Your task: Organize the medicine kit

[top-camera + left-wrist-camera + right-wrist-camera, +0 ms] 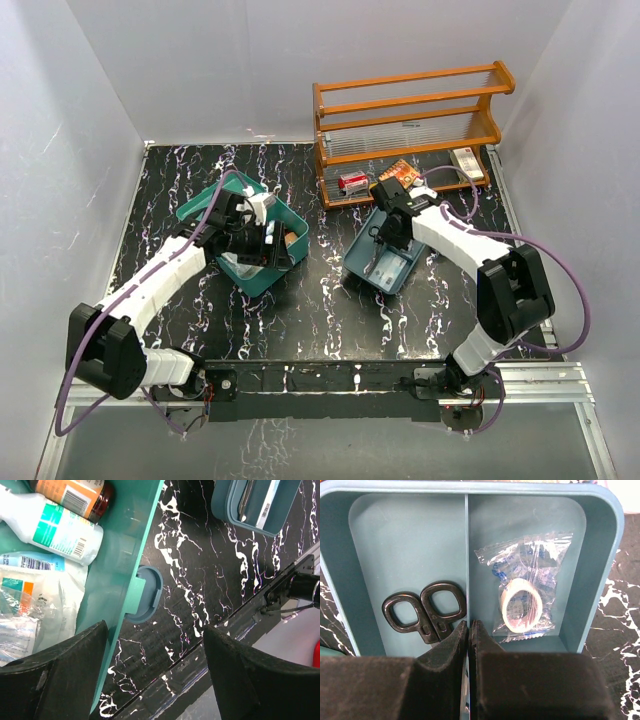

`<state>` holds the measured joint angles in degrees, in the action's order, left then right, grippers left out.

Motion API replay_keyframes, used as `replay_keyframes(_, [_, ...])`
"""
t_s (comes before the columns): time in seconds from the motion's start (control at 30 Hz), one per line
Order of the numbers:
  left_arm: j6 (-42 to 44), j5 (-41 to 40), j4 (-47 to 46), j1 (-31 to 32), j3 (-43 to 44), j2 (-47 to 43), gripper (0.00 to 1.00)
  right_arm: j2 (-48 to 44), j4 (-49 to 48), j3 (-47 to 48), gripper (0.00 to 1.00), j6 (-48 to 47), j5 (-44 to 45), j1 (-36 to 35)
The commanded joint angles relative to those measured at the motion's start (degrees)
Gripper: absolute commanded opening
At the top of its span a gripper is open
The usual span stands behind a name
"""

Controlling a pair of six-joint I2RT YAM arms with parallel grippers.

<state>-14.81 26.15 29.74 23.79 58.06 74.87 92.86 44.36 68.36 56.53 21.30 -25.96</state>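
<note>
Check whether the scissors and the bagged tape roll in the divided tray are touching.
Apart. The right wrist view shows the scissors left of the divider wall and the bagged tape roll right of it.

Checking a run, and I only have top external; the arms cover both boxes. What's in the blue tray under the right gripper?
Observer: The right wrist view shows the divided tray holding black scissors in one compartment and a bagged tape roll in the other.
Operator: Right gripper state?
Observer: The right gripper is shut, its tips lined up with the divider. It pinches it.
Operator: And the left?
Observer: The left gripper is open, with one finger on either side of the medicine kit wall that carries the latch. Bottles and packets lie inside.
</note>
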Motion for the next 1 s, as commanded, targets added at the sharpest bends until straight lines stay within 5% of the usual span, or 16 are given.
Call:
replay_keyframes(0.0, [-1.46,5.68,1.53,0.95,-1.46,-2.80,0.73,-3.67,-0.19,-0.85,0.00,-0.46,2.09,0.28])
replay_keyframes(0.5, [-6.72,12.94,-11.86,6.94,-1.81,2.04,0.70,-9.44,3.32,-3.27,0.00,-5.31,2.43,0.53])
replay_keyframes(0.97, [-6.79,6.33,-15.38,10.88,7.94,14.31,0.71,-12.57,5.82,-3.79,0.00,-12.87,-2.72,2.35])
